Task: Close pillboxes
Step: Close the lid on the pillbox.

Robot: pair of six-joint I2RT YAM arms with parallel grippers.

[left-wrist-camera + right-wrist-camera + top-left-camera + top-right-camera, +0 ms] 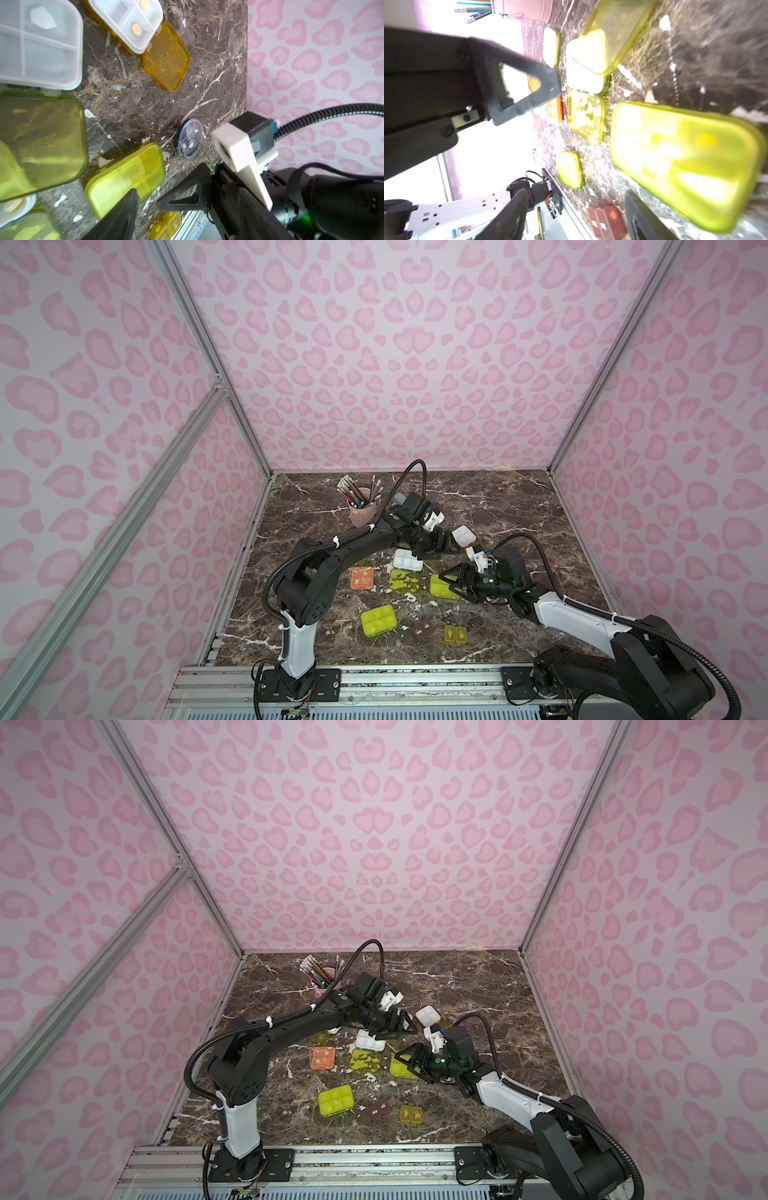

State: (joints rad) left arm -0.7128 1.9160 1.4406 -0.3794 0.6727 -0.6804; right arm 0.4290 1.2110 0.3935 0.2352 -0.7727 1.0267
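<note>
Pillboxes were found scattered over the dark marble-patterned tabletop (519,510), under and around both tools. The right gripper (449,584) was seen with jaws apart, nothing clamped, poised low over a closed lime-yellow translucent rectangular pillbox (441,588); contact could not be told. The left gripper (402,1025) was held empty, jaws apart, just beside a white divided plastic tray (428,1016) whose amber hinged lid (166,57) lay flat open, probably so that the lid could be flipped. Between the grippers, a second white divided tray (405,561) was noted with its lime lid (404,580) folded back. Spread jaws were judged suited to pushing lids, not gripping.
</note>
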